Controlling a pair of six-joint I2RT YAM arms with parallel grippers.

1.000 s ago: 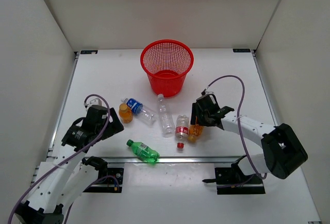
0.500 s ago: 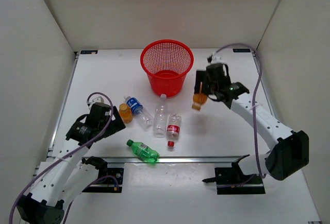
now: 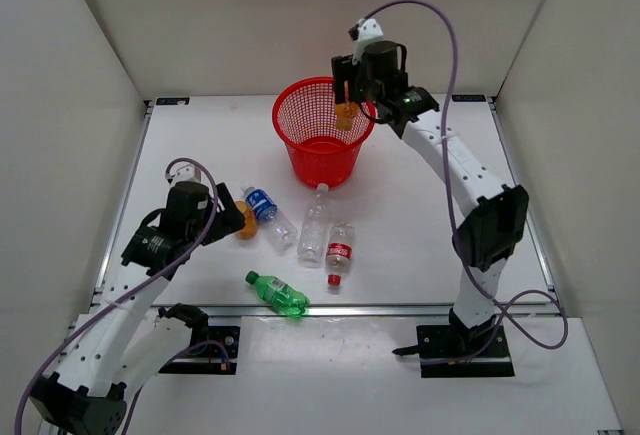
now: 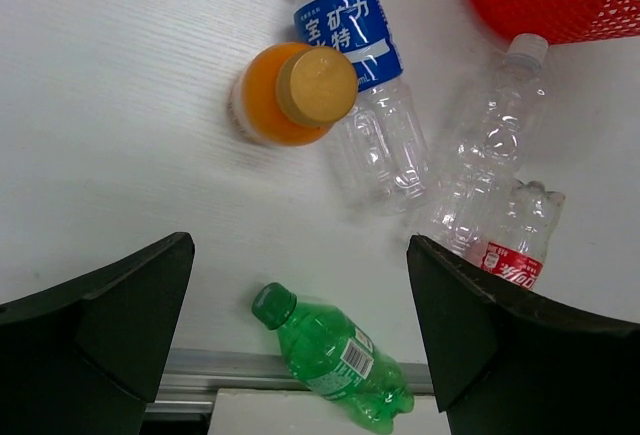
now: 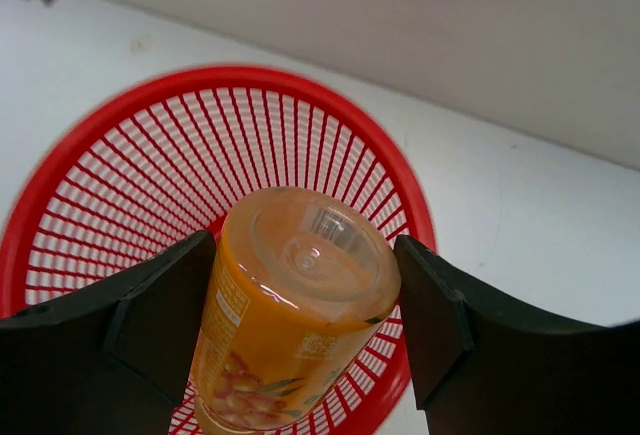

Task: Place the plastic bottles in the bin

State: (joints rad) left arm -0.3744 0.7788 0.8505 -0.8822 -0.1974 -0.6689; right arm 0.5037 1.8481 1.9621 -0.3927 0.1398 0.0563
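My right gripper (image 3: pixel 347 105) is shut on an orange bottle (image 3: pixel 346 115), also in the right wrist view (image 5: pixel 295 305), and holds it cap-down over the red mesh bin (image 3: pixel 322 105) (image 5: pixel 90 185). My left gripper (image 3: pixel 230 223) is open and empty, above the table near the second orange bottle (image 3: pixel 246 229) (image 4: pixel 290 95). The blue-labelled bottle (image 3: pixel 268 215) (image 4: pixel 360 75), plain clear bottle (image 3: pixel 313 225) (image 4: pixel 485 145), red-labelled bottle (image 3: pixel 338 252) (image 4: pixel 515 245) and green bottle (image 3: pixel 278 293) (image 4: pixel 335 360) lie on the table.
A metal rail (image 3: pixel 380 307) runs along the table's near edge, just in front of the green bottle. White walls enclose the table on three sides. A purple cable (image 3: pixel 440 15) loops above the right arm.
My right arm has lifted the orange bottle from the table and carried it back and left to above the bin. The red-labelled bottle shifted slightly left. My left gripper moved a little toward the bottles.
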